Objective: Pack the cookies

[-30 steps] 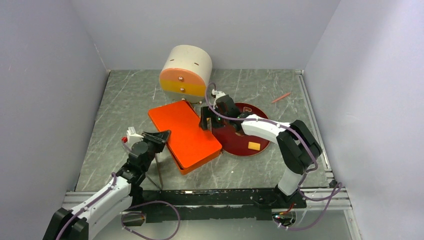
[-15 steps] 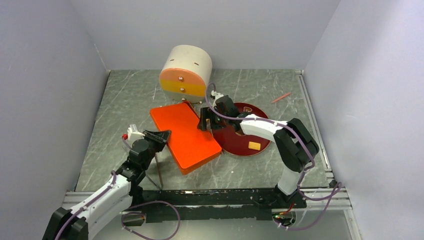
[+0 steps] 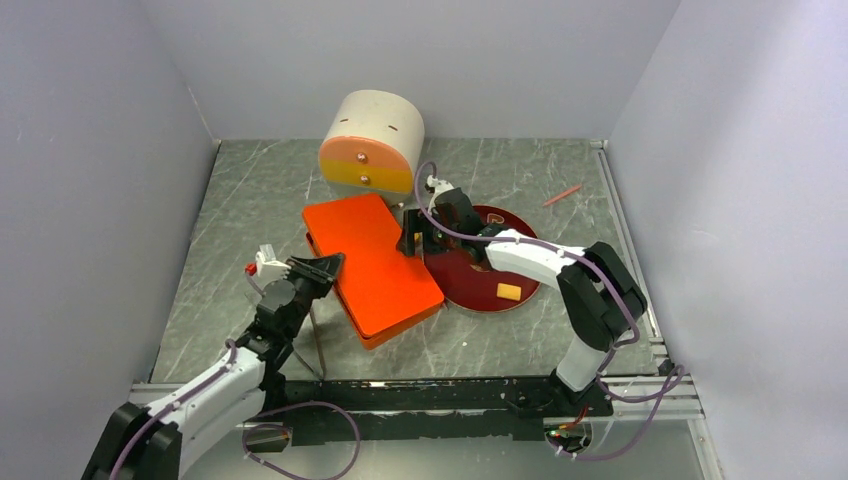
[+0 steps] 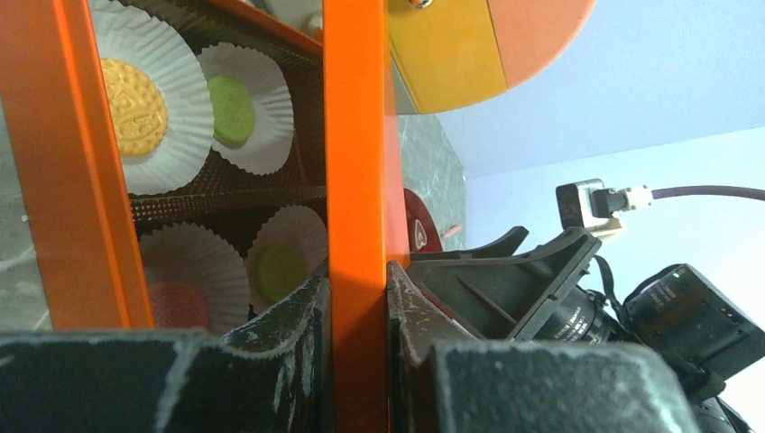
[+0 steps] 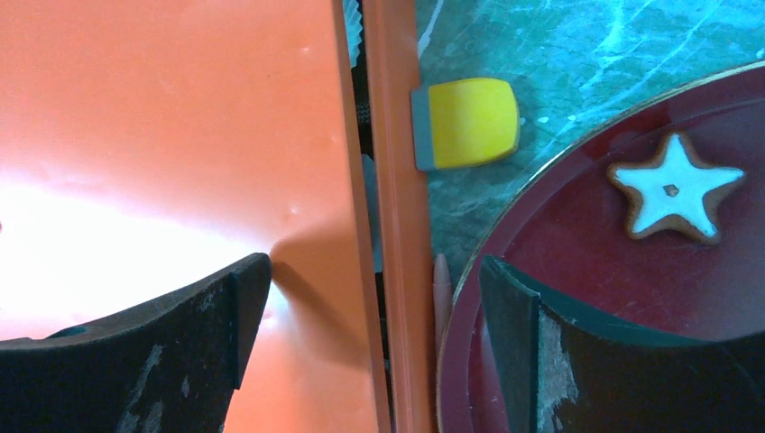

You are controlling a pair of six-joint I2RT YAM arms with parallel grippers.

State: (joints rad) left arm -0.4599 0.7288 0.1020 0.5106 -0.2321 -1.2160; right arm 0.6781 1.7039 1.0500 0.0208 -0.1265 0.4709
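An orange box lid (image 3: 372, 262) lies tilted over the orange box. My left gripper (image 3: 325, 268) is shut on the lid's near-left edge (image 4: 356, 180). Under the lid, the left wrist view shows cookies in white liners: a yellow one (image 4: 133, 95), two green ones (image 4: 233, 108) and a pink one (image 4: 176, 302). My right gripper (image 3: 415, 236) is open, its jaws straddling the lid's right edge (image 5: 356, 180) and the box rim (image 5: 397, 225). A dark red plate (image 3: 470, 290) holds a yellow rectangle cookie (image 3: 508, 291) and a white star cookie (image 5: 672, 189).
A cream, orange and yellow drawer unit (image 3: 372, 140) stands behind the box. A yellow rounded piece (image 5: 469, 122) lies on the table by the box rim. An orange pencil (image 3: 562, 194) lies at the back right. A thin brown stick (image 3: 318, 340) lies near my left arm.
The lid has shifted a little toward the back and its back-left part has lifted off the box. My left gripper followed it slightly; my right gripper stayed at the lid's right edge.
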